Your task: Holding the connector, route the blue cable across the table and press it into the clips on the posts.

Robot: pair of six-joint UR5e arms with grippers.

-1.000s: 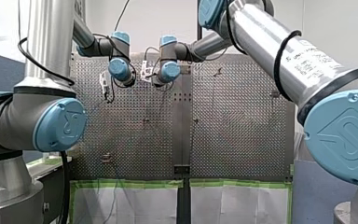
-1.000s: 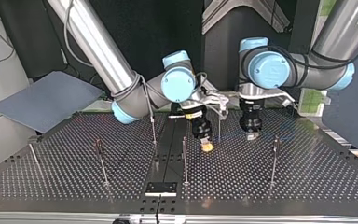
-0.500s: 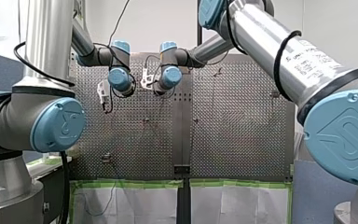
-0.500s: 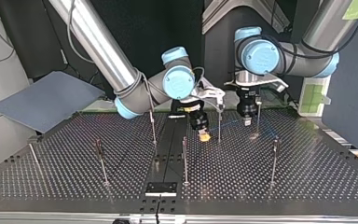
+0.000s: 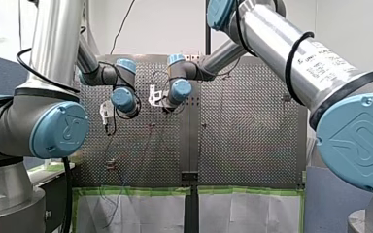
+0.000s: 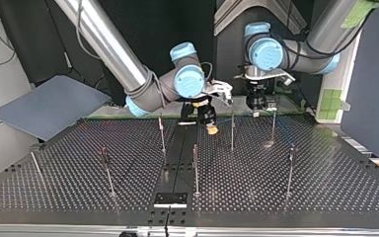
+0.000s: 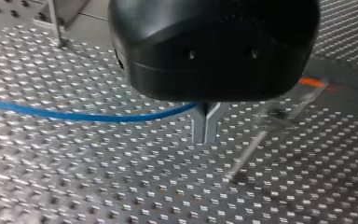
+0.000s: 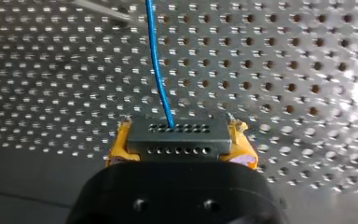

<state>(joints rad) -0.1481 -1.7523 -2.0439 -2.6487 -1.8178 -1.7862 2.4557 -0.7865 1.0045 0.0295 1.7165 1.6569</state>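
In the right wrist view my right gripper [image 8: 177,140] is shut on a dark grey connector [image 8: 177,135], clamped between its yellow pads [image 8: 116,154]. The blue cable [image 8: 156,56] leaves the connector and runs ahead over the perforated table. In the left wrist view my left gripper [image 7: 205,128] has its metal fingers shut on the blue cable [image 7: 74,115], which trails off to one side just above the table. In the top view my right gripper [image 6: 210,129] hangs between two thin posts [image 6: 232,131], and my left gripper [image 6: 257,110] is beside it, close to the table's far edge.
Several thin upright posts [image 6: 195,168] with small clips stand across the perforated table [image 6: 325,187]. A black plate [image 6: 170,199] sits at the near edge in the top view. A grey sheet [image 6: 49,106] lies off the table at that view's left.
Both grippers have moved together toward the far edge in the top view, carrying connector and cable with them. Both stay shut.
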